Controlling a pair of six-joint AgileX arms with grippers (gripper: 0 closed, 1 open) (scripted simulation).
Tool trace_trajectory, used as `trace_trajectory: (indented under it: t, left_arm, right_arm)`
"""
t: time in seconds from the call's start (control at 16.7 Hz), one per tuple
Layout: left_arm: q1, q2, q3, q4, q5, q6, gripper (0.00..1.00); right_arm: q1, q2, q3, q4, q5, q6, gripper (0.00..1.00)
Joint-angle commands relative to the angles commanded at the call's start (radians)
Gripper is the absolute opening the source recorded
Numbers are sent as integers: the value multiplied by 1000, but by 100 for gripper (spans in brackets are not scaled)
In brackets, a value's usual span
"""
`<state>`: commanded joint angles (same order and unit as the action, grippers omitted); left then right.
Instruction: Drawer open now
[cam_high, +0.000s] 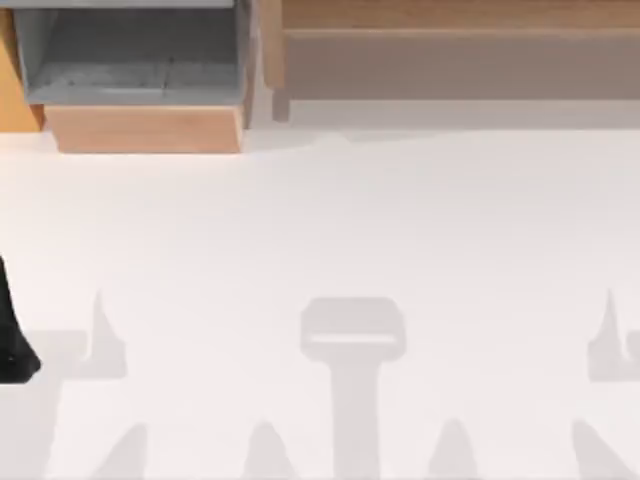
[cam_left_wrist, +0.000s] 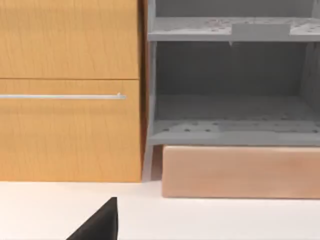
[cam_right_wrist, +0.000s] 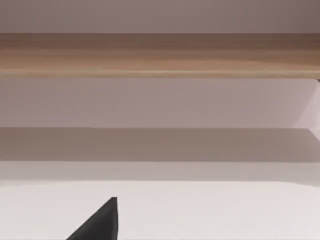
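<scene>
Yellow wooden drawer with silver bar handle is still shut.
Left pincer (cam_left_wrist: 97, 225) is near it on the white desk (cam_high: 330, 230); its grip can't be told. Approach the front squarely.

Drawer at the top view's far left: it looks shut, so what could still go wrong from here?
1. The grey shelf unit stands on the white table, its light-brown base foremost; a careless sweep by the left arm, at the table's left edge, could knock it.
2. The drawer's yellow front has a thin bar handle, so any regrasp might slip.
3. The long wooden board stands close beside the grey shelf unit and could be bumped.
</scene>
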<state>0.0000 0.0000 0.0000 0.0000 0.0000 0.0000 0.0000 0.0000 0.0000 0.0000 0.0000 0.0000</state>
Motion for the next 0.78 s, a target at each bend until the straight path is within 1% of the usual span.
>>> trace_trajectory:
  t: [0.18,0.3,0.48,0.78]
  left_arm:
    - [-4,13,5,10,-8,2,100]
    - [-22,68,25,51,-34,3,100]
    - [-78,225,74,153,-87,-1,100]
    - [-193,542,177,363,-200,10,100]
  right_arm:
    - [0,0,0,0,0,0,100]
    - [0,0,0,0,0,0,100]
    - [0,0,0,0,0,0,100]
    - [0,0,0,0,0,0,100]
